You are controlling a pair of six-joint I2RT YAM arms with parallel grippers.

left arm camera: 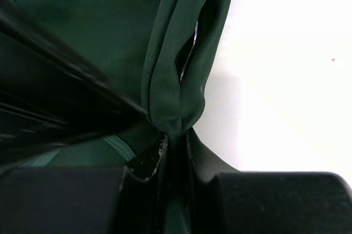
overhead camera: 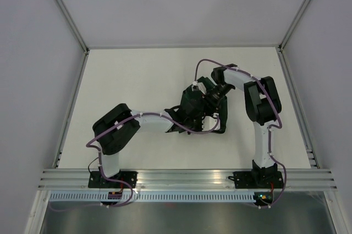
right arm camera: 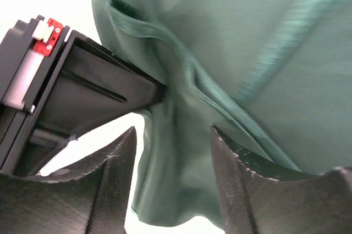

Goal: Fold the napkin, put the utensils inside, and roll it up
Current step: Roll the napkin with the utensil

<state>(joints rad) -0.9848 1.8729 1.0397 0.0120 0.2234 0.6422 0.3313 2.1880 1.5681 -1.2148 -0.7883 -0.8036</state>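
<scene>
Occupying the middle of the white table, ringed by pale grey walls, the napkin sits bunched; left gripper pinches a fold, right gripper jaws stand spread.

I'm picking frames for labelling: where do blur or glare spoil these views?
Top view: sharp and evenly lit, though the napkin merges with the black arms. Left wrist: table blown out white, dark streaky blur at left. Right wrist: napkin's pale seam smeared at upper right, table corner overexposed.
</scene>
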